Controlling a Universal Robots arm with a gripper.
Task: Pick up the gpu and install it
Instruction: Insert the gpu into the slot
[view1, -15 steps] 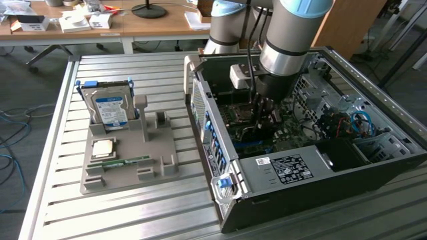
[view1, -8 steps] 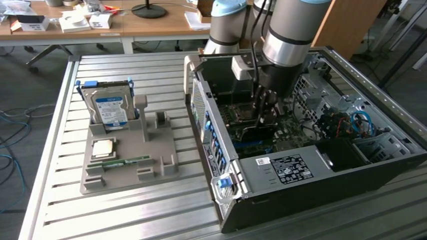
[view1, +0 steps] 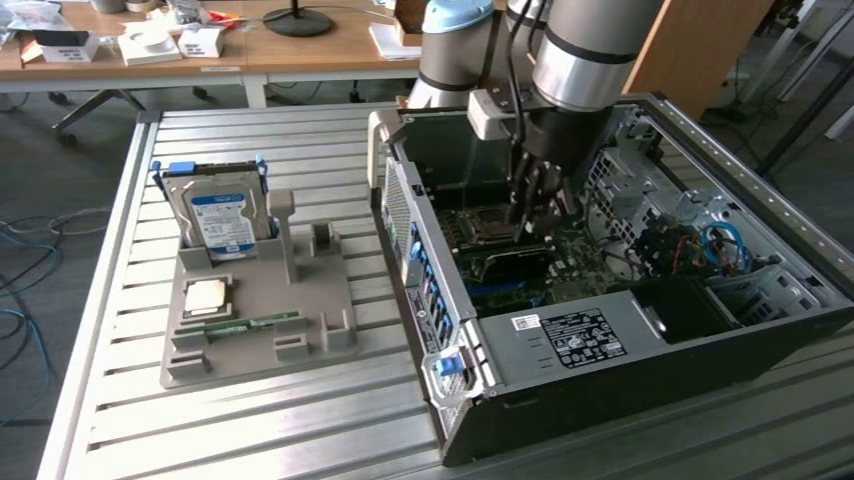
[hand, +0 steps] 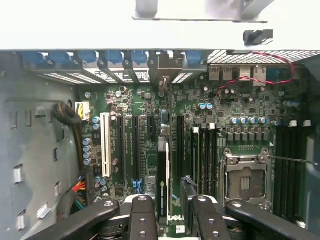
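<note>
From my station I see the end effector (hand: 169, 212) part open and empty above the gpu (hand: 163, 182), the card standing upright in its slot on the motherboard (hand: 200, 115) inside the open computer case (view1: 561, 345). Farther off, a hard drive (view1: 220, 220) stands in the grey holder (view1: 254, 320) on the worktop (view1: 120, 400).

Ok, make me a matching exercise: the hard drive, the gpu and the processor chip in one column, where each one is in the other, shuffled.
1. hard drive
2. gpu
3. processor chip

a. lying flat on the grey holder
b. standing in its motherboard slot, inside the computer case
c. standing upright in the grey holder

Pairs: 1-c, 2-b, 3-a
</note>
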